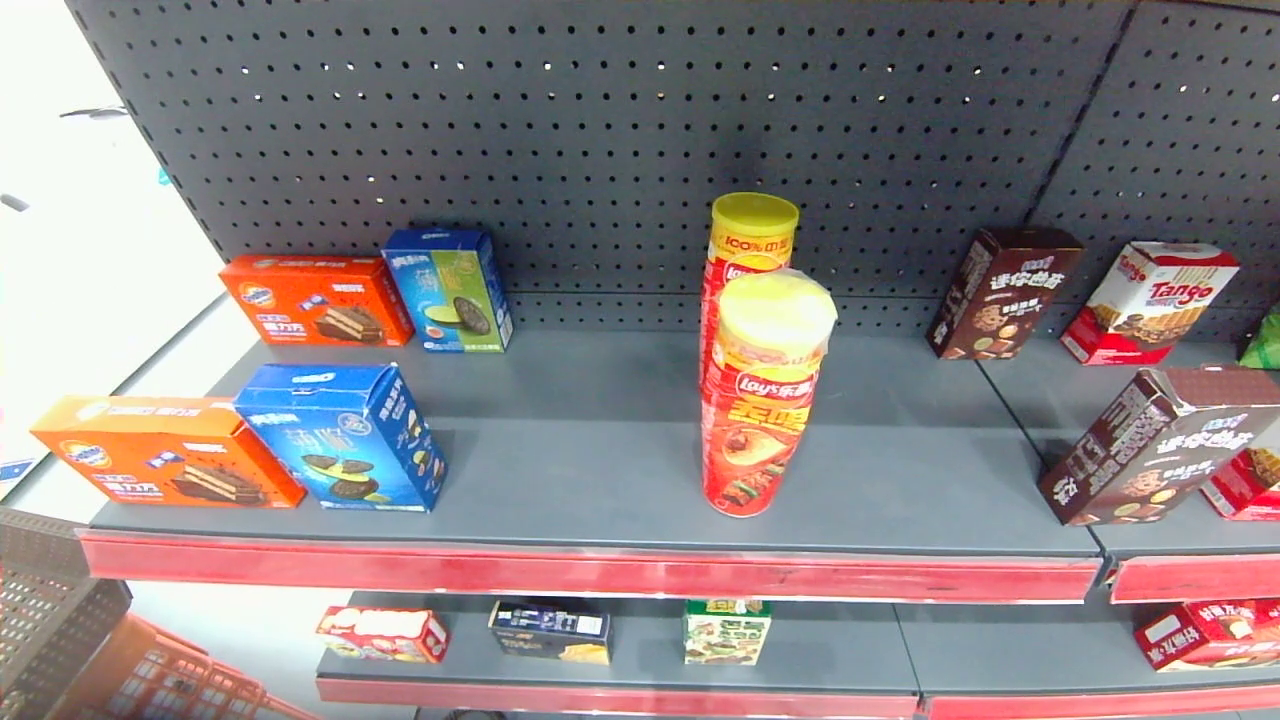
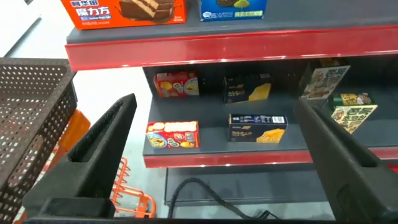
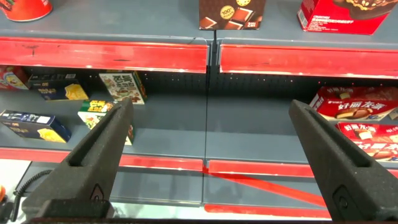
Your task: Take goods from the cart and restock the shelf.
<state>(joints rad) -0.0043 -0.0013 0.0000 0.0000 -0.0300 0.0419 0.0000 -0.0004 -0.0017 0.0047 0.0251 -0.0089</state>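
Both grippers, left (image 2: 214, 106) and right (image 3: 211, 106), hang open and empty before the shelf (image 1: 600, 460). The cart (image 1: 60, 610) sits low on my left. I'd turn there first, lowering the left gripper clear of its mesh rim.

Dark grey pegboard wall (image 1: 600, 120), pale floor (image 1: 235, 615), bright glare at left

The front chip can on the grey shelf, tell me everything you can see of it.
The chip can is a tall round tube, red with printed snack pictures, capped with a pale yellow, plastic-looking lid. It stands upright on the grey shelf, mid-width, near the front edge. A second can like it stands right behind; whether they touch cannot be told.
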